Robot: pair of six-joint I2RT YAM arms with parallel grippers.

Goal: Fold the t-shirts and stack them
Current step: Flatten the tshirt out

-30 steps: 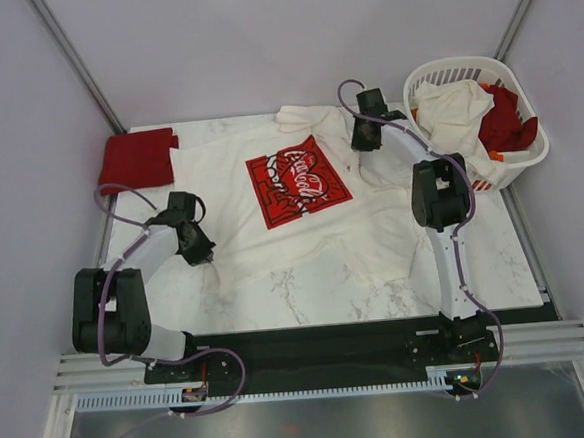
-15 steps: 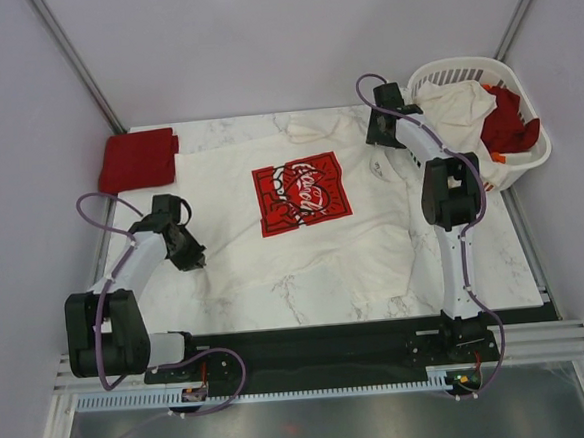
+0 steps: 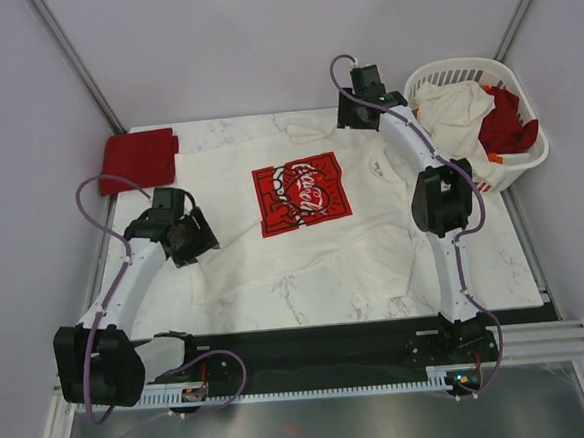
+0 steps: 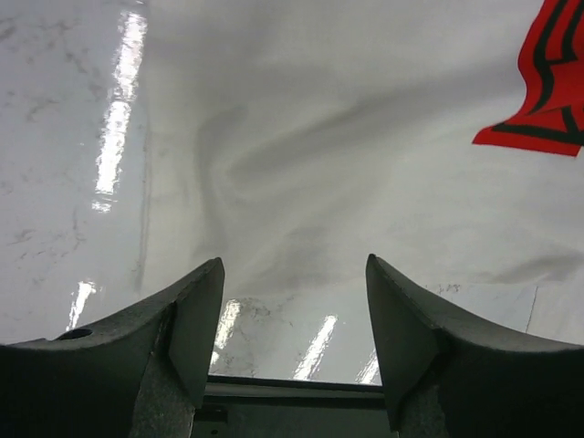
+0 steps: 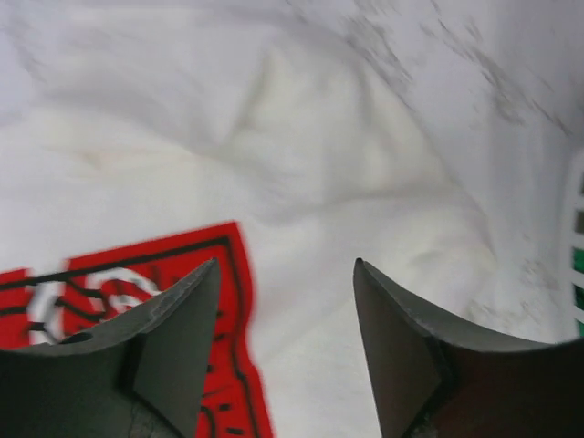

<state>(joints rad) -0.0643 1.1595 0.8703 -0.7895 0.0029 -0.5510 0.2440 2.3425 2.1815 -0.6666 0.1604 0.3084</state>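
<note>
A cream-white t-shirt (image 3: 229, 183) lies spread flat on the marble table (image 3: 495, 255), its red graphic (image 3: 301, 191) facing up and a small round logo (image 3: 379, 168) to the graphic's right. My left gripper (image 3: 195, 238) hovers open at the shirt's left hem; between its fingers (image 4: 294, 274) there is only cloth and table. My right gripper (image 3: 353, 112) hangs open above the collar end, with nothing between its fingers (image 5: 286, 269) and the graphic's corner (image 5: 137, 283) below it. A folded red t-shirt (image 3: 137, 158) lies at the back left corner.
A white slatted laundry basket (image 3: 442, 68) stands at the back right, holding a cream t-shirt (image 3: 455, 107) and a red one (image 3: 506, 119). The shirt's lower right hem is rumpled near the right arm's upright link (image 3: 441, 199).
Both grippers have opened and let go of the cream shirt. The right gripper rose and moved slightly back; the left arm lifted slightly.
</note>
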